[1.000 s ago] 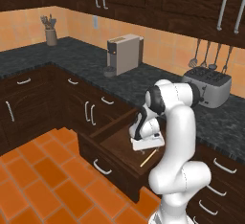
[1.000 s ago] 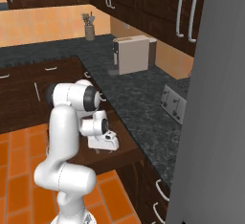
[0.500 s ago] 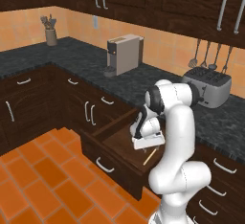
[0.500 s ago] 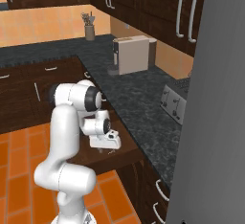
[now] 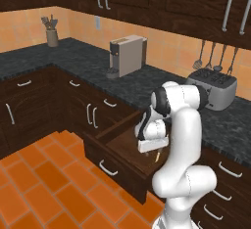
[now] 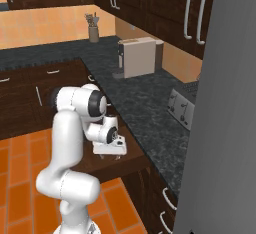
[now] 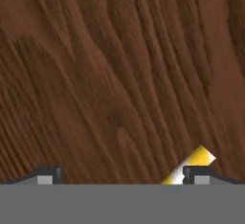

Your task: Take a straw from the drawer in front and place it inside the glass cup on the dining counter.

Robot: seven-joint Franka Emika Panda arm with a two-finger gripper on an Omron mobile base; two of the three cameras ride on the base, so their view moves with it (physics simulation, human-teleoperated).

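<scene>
In the left base view, the drawer (image 5: 117, 147) is pulled out from the dark cabinets, over the orange floor tiles (image 5: 44, 184). Its silver handle (image 5: 109, 168) is on the front. The white arm bends down, and the gripper (image 5: 153, 147) is low inside the drawer. A bit of the pale straw (image 5: 158, 156) pokes out just under the gripper, on the drawer's wood bottom. There is open room in the drawer to the left of the gripper. The drawer's left side wall stands well away from the hand. On the black worktop (image 5: 88, 66) stand a coffee machine (image 5: 126, 57), a toaster (image 5: 212, 87) and a pot of tools (image 5: 50, 31). No writing can be read on any of them.

In the right base view, the gripper (image 6: 109, 149) sits down in the open drawer (image 6: 120, 163), just beside the edge of the black worktop (image 6: 150, 108). The coffee machine (image 6: 139, 57) stands well apart from it. A tall grey wall (image 6: 225, 128) fills the right side.

In the hand view, the wood bottom of the drawer (image 7: 119, 74) is very near. The two finger tips are wide apart, so the gripper (image 7: 122, 174) is released and grips nothing. The straw (image 7: 191, 164) lies slanted, touching the inner side of the right finger tip (image 7: 197, 173). Its end looks yellow and white. No labels show.
</scene>
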